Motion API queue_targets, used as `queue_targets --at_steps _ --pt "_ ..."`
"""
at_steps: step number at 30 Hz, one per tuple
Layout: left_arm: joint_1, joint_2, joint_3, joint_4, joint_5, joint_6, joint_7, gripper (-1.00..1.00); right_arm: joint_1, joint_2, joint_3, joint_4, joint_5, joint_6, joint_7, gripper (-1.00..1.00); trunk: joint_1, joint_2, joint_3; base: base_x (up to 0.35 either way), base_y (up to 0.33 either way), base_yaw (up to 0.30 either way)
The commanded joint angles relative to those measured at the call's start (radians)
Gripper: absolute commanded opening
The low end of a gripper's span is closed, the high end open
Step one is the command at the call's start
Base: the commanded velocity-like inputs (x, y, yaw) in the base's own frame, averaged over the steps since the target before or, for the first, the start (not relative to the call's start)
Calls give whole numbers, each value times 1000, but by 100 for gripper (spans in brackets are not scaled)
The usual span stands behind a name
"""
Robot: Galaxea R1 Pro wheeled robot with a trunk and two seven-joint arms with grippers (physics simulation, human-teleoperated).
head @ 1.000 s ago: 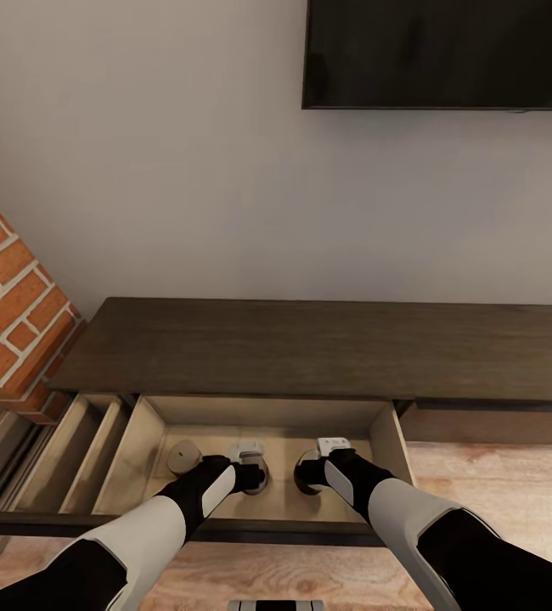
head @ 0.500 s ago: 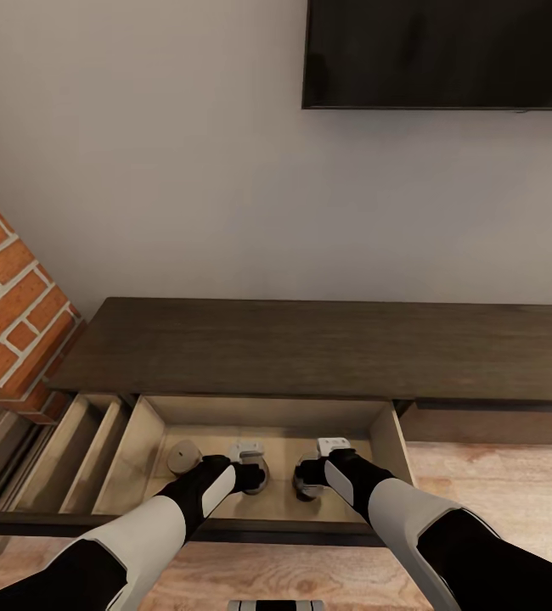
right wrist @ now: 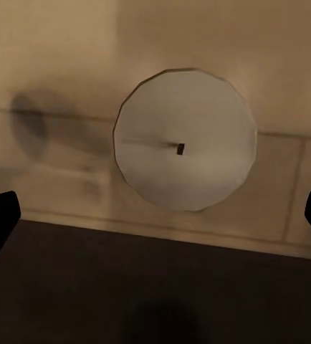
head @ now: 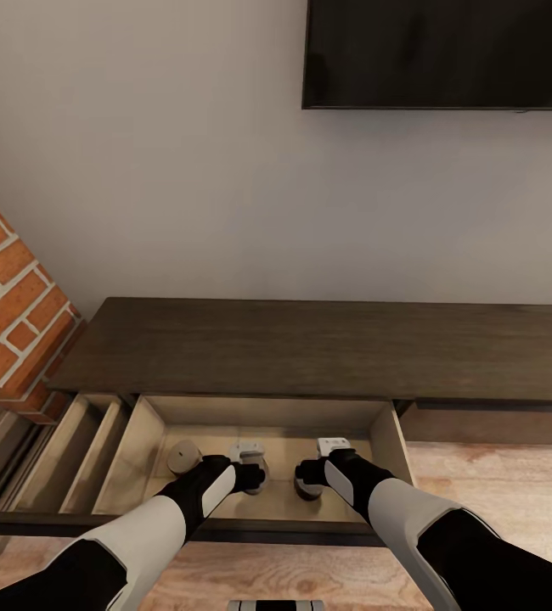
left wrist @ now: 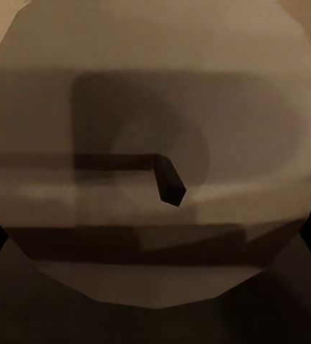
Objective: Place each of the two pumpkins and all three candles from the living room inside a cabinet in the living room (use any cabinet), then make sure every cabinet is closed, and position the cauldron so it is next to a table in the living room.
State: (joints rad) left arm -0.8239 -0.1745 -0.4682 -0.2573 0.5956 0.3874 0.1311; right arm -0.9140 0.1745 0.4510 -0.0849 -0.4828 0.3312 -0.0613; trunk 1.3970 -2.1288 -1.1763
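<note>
Right end effector [head: 310,478]: fingers spread wide, their dark tips at the two sides of the right wrist view, apart from the candle below. That pale candle [right wrist: 185,140] stands on the drawer floor, near the front right corner of the open drawer [head: 388,441]. Judged released and set down.

Left end effector [head: 255,473]: its camera sits very close above a second candle [left wrist: 152,154], whose round top and bent wick show there. The dark fingers can be made out at the left and right edges of the view, spread wide. This candle is near the middle of the drawer's front edge.

A third candle [head: 184,456] stands apart from both arms, toward the drawer's left wall.

Orientation: all three candles stand upright, long axis vertical, wick end up. Standing on their flat bases, they are unlikely to roll when the drawer is pushed shut.

The drawer belongs to the cabinet [head: 327,344], pulled out below its left portion. A further compartment at the far left also stands open. Both are judged to need closing. Pumpkins and cauldron are yet to be dealt with.
</note>
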Motion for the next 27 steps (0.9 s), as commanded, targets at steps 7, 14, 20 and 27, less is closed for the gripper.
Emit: queue_targets --at_steps 7,14,20,27 --pt "0 0 -4 -1 8 7 -10 -100 0 0 8 -2 -10 4 -6 100 0 0 -1 0 0 0" --pt "0 0 -5 0 8 8 -11 -100 0 0 9 -2 -10 5 -6 100 0 0 -1 0 0 0" --pt "0 0 -4 0 7 8 -11 100 0 0 8 -2 -10 4 -6 100 0 0 -1 0 0 0" --pt "0 0 -4 0 6 6 -14 100 0 0 9 -1 -10 5 -6 100 0 0 -1 0 0 0"
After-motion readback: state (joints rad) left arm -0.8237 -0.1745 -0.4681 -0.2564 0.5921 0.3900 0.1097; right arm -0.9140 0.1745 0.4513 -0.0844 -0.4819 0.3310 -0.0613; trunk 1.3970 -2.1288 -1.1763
